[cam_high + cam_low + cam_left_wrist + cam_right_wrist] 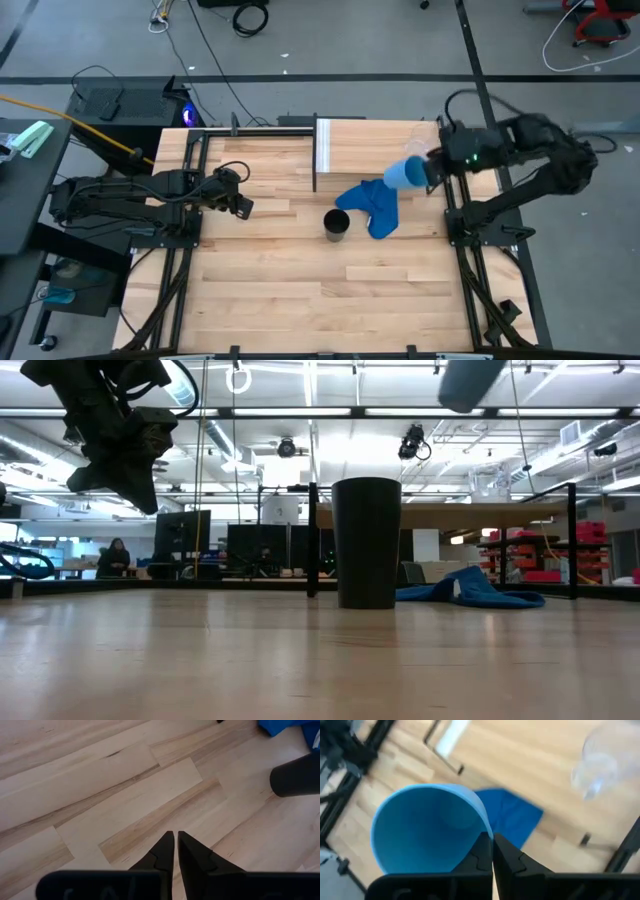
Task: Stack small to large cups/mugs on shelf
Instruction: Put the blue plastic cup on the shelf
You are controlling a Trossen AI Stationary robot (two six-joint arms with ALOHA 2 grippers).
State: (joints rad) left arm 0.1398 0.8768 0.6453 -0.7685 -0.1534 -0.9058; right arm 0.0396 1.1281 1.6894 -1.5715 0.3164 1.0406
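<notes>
My right gripper (428,172) is shut on the bright blue cup (405,175), high over the near edge of the pale wood shelf (370,145) and above the blue cloth (372,207). The cup's bottom shows at the top of the low view (470,380). The small clear glass (604,761) stands on the shelf. The tall black tumbler (337,223) stands upright on its base on the table, next to the cloth; it also shows in the low view (366,542). My left gripper (243,206) is shut and empty above the table's left part. My right gripper pinches the blue cup's wall at its rim (486,836), one finger inside the cup and one outside. The fingers come from the table's right side. The cup is lifted clear and lies tipped on its side, its mouth toward the gripper and its bottom toward the table's left.
The shelf's white left edge (323,145) and thin black legs (312,540) stand at the table's far middle. The blue cloth lies crumpled below the cup. Bare planks (300,290) stretch across the table's near half.
</notes>
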